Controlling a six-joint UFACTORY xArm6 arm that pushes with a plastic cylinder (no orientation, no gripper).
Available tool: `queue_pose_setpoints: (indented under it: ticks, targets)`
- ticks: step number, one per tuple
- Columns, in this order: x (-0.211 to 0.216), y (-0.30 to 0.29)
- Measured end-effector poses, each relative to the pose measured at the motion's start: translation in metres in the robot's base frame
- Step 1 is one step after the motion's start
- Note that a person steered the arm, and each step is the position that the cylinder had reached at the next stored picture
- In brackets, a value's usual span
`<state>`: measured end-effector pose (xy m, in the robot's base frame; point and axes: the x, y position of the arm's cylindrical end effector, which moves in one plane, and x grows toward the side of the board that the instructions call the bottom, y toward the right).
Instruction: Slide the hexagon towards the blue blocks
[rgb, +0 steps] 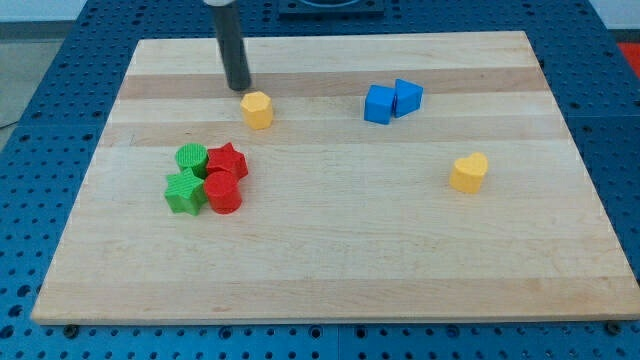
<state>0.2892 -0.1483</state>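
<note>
A yellow hexagon block (257, 109) sits on the wooden board (330, 250) in its upper left part. My tip (238, 87) rests just up and to the left of the hexagon, very close to it; contact cannot be told. Two blue blocks touch each other to the view's right of the hexagon: a blue cube-like block (379, 104) and a blue wedge-like block (407, 96). A stretch of bare board lies between the hexagon and the blue blocks.
A cluster lies left of centre: a green cylinder (191, 158), a green star (184, 192), a red star (228, 160) and a red cylinder (223, 193). A yellow heart block (468, 172) lies at the right. Blue perforated table surrounds the board.
</note>
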Motion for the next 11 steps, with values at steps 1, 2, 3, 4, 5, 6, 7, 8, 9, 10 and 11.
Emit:
queue_pose_setpoints:
  ticks: [1,2,3,4,5,6,7,8,9,10,11]
  targets:
    - [0.016,-0.021]
    - [0.038,0.021]
    - [0.066,0.096]
    - [0.074,0.126]
    - [0.074,0.095]
    - [0.074,0.051]
    - [0.086,0.041]
    - [0.112,0.091]
    - [0.117,0.148]
    - [0.14,0.148]
    - [0.148,0.164]
